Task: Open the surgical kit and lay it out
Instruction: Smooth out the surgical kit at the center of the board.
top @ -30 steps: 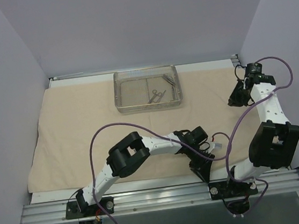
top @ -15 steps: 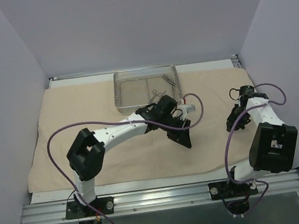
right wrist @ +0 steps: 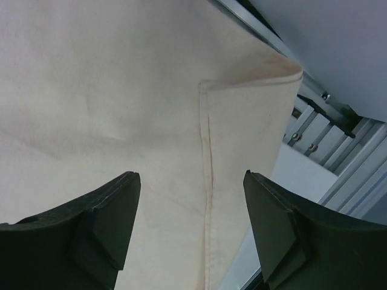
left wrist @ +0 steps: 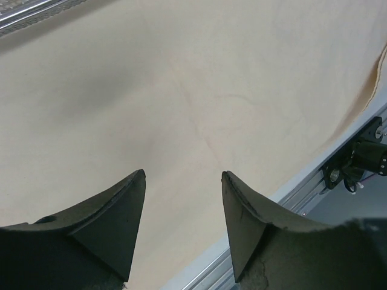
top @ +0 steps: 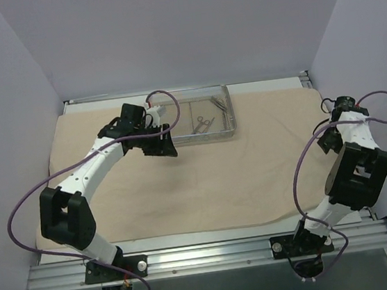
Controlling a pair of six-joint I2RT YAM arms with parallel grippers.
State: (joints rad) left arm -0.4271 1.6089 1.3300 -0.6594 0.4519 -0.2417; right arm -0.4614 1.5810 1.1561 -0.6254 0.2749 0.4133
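Once the R claw (right wrist: 190,175) had let go of the cloth (top: 205,185) and pulled back to the right edge, its jaws stood spread, empty. L claw (left wrist: 183,175), also spread w/ nothing in it, had swung from bottom centre up to the tray (top: 234,116) at upper centre, instruments (top: 203,123) inside. Unwrap not quite done; cloth's folded right edge next. Cloth lay mostly flat over the table (top: 270,82); lilac walls (top: 167,36) around.

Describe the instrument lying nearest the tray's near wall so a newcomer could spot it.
Find the big beige cloth; at the middle of its far edge sits a silver wire-mesh tray. Inside, right of centre by the near wall, lies a thin ring-handled instrument; its neighbour lies right beside it.
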